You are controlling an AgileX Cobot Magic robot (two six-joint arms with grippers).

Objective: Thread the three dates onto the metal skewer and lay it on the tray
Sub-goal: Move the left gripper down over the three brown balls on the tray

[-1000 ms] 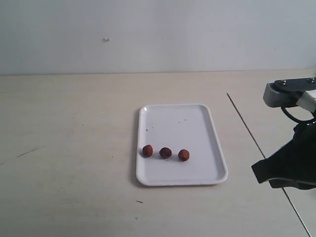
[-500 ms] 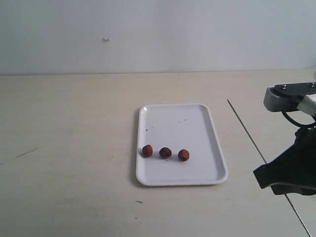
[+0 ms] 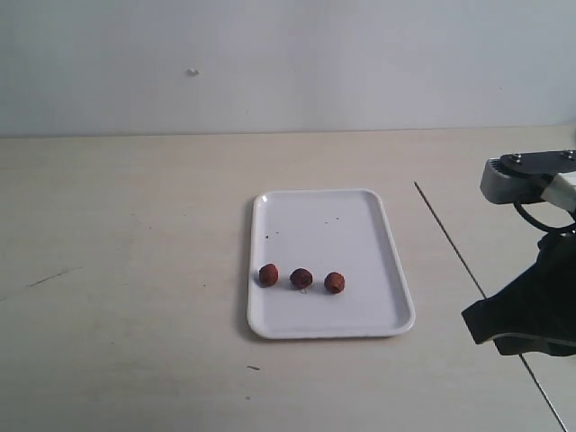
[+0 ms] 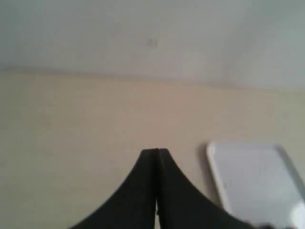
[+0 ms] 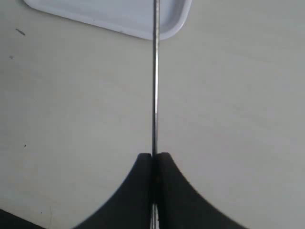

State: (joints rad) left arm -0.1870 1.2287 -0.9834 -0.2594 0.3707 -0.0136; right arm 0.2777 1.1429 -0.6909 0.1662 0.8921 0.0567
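Note:
Three dates (image 3: 268,274) (image 3: 301,278) (image 3: 335,283) lie in a row on the near half of the white tray (image 3: 315,216). To the right of the tray, my right gripper (image 3: 490,304) is shut on the metal skewer (image 3: 445,236). The thin rod slants up and away towards the tray's far right corner. In the right wrist view the skewer (image 5: 154,86) runs straight out from the closed right gripper (image 5: 155,155) over a corner of the tray (image 5: 119,14). My left gripper (image 4: 156,151) is shut and empty, with the tray (image 4: 252,176) beside it; it is outside the exterior view.
The pale wooden table (image 3: 135,270) carries a few small dark marks left of and in front of the tray. A plain white wall (image 3: 288,63) rises behind the table's far edge.
The right gripper and the skewer shifted slightly down a second ago, then held still. The dates and tray have not moved.

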